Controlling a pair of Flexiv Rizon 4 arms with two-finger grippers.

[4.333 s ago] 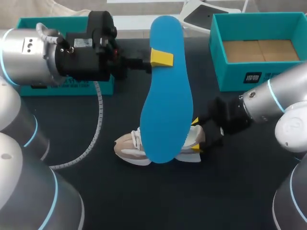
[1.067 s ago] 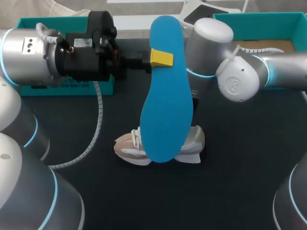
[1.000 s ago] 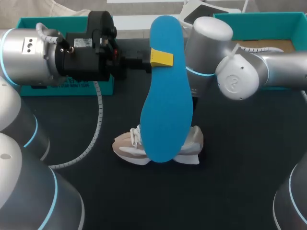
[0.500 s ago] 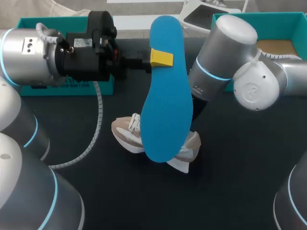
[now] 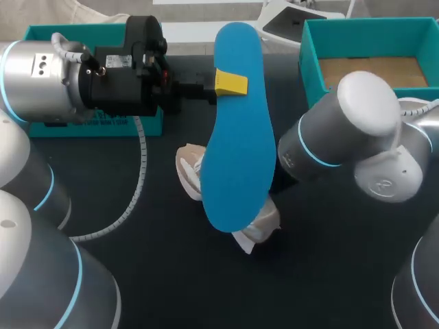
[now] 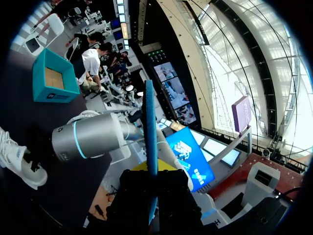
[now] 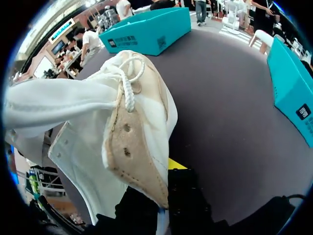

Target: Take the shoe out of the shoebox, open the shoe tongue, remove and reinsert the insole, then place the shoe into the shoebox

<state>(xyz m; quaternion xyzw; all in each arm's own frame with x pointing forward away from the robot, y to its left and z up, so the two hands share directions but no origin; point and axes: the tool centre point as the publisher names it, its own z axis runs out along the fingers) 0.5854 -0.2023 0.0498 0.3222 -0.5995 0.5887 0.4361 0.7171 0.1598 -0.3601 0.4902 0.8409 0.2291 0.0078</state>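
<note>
Insole (image 5: 239, 130) pinched in L gripper (image 5: 230, 82), R gripper (image 7: 166, 192) clamping shoe (image 7: 122, 142) collar

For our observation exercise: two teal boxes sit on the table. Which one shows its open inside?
The right-hand teal box: its brown cardboard floor is visible from above. The left-hand teal box, largely hidden, shows no interior.
</note>
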